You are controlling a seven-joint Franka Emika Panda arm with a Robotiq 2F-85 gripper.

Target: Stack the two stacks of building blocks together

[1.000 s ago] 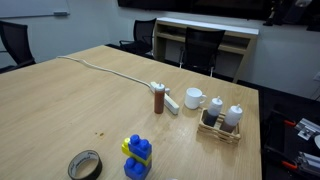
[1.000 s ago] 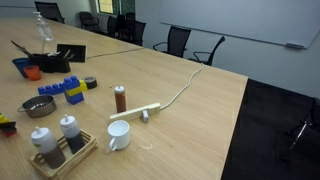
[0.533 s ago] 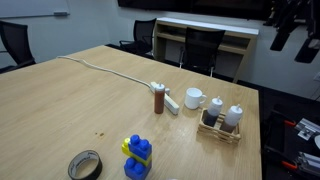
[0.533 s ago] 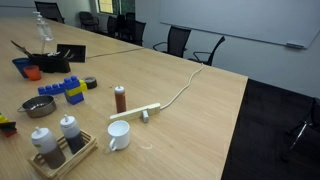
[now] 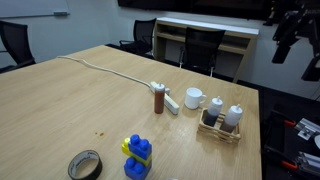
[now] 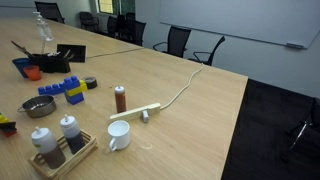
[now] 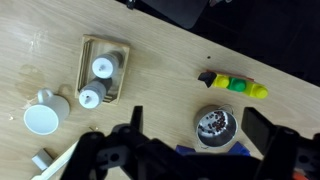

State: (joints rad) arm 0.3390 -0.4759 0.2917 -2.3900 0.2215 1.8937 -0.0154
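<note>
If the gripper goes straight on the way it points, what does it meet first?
Likely the bare table top, which lies between the fingers of the open gripper in the wrist view, though depth is unclear.

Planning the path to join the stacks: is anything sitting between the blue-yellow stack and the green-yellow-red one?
Yes. A small metal bowl sits between the blue-yellow stack and the green-yellow-red stack, close to both. Carrying a stack over the bowl looks safer than sliding it across.
</note>
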